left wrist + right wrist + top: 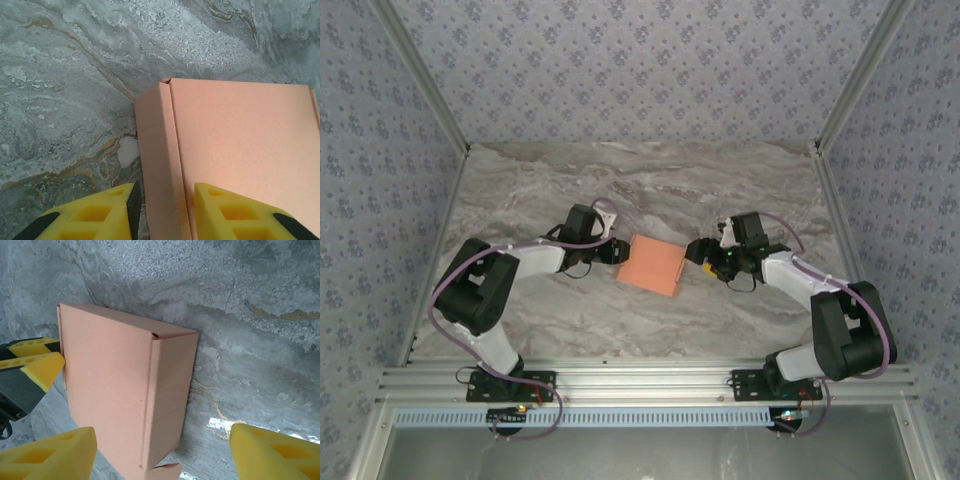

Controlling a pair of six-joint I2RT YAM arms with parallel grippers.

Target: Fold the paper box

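Observation:
The paper box (650,263) is a folded-up orange card box lying flat at the middle of the table, between both arms. My left gripper (618,251) is at its left edge. In the left wrist view the left gripper (164,212) has its jaws drawn in narrow round the side wall of the box (240,130), one finger (240,215) over the top and the other beside the wall; contact is unclear. My right gripper (697,251) stands open at the right edge. In the right wrist view the right gripper (162,455) spreads wide around the box (115,380), where a small tab (162,471) sticks out.
The box rests on a grey marble-pattern table (620,180) walled by patterned panels with metal posts. An aluminium rail (640,385) runs along the near edge where the arm bases sit. Bare tabletop lies behind and in front of the box.

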